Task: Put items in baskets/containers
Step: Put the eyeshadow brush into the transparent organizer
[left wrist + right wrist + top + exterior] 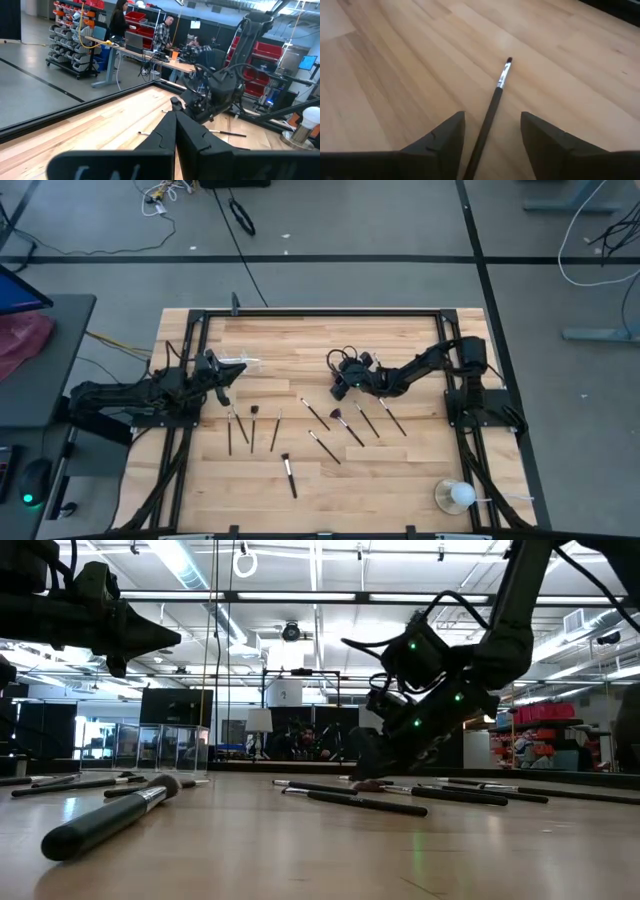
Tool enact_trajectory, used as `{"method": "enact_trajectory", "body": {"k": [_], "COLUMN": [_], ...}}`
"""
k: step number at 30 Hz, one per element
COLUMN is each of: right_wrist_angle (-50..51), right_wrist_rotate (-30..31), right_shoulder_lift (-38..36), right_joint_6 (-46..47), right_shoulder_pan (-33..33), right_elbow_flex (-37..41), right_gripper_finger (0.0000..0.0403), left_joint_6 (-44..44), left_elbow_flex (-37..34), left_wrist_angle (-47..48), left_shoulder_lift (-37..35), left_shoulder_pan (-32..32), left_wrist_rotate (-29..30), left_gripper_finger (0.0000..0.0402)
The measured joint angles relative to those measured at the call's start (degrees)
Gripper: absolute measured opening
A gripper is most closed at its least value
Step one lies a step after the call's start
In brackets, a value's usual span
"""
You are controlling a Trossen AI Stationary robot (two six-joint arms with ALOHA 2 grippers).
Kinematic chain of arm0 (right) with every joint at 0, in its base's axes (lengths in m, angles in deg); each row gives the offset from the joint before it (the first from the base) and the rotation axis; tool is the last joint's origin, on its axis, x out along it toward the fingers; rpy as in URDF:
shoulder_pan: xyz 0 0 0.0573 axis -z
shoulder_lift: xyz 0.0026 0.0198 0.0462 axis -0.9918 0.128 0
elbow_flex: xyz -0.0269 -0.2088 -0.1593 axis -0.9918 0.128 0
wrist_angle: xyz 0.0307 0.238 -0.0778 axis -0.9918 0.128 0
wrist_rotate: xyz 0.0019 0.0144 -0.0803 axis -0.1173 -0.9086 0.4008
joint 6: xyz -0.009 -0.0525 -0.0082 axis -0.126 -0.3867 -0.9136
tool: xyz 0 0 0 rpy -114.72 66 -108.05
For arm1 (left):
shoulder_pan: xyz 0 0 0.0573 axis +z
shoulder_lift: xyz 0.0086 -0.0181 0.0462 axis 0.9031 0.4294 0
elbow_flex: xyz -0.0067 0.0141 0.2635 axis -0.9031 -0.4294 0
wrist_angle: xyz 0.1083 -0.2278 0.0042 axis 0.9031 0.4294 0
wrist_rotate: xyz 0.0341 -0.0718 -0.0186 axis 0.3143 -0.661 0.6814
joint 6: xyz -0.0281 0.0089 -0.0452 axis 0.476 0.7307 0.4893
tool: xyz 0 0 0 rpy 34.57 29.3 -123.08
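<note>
1. Right pincer (492,137) stands apart, low over the counter (395,60).
2. A brush (495,95) lies flat between its fingers, long axis running straight ahead.
3. Left pincer (222,383) waits together, near the holder (240,361).
</note>
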Motion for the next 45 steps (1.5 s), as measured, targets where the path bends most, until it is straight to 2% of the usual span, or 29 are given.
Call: {"method": "enact_trajectory", "body": {"k": [4,12,14,22,32,38,45], "right_wrist_angle": [1.44,5.81,5.91,3.79,1.99,-8.62,-30.82], "right_wrist_rotate": [-0.75,-1.6,-1.78,-2.57,-2.36,-1.4,-1.33], "right_shoulder_lift": [1.19,1.28,1.28,0.86,-4.31,-4.6,-4.71], "right_joint_6": [1.34,3.26,3.28,1.87,-0.32,-3.95,-8.39], "right_shoulder_pan": [0.23,0.61,0.7,0.52,-2.6,-6.54,-10.68], "right_elbow_flex": [-0.22,-0.41,-0.41,0.17,0.49,0.62,6.2], "right_gripper_finger": [0.0153,0.0026,0.0011,0.0007,0.0006,0.0006,0.0006], "left_joint_6": [0.0,0.0,0.0,0.02,-0.06,-0.04,-0.03], "left_elbow_flex": [0.0,0.0,0.01,0.0,0.02,0.02,0.01], "left_wrist_angle": [-0.02,0.0,-0.02,-0.01,-0.48,-0.46,-1.52], "left_shoulder_lift": [0.0,0.0,0.0,0.0,0.0,0.0,0.13], "left_shoulder_pan": [-0.01,0.0,0.0,-0.01,0.0,0.0,0.06], "left_wrist_rotate": [0.0,0.0,0.0,0.01,0.25,0.03,0.19], "left_gripper_finger": [0.0005,0.0005,0.0005,0.0005,0.0005,0.0005,0.0005]}}
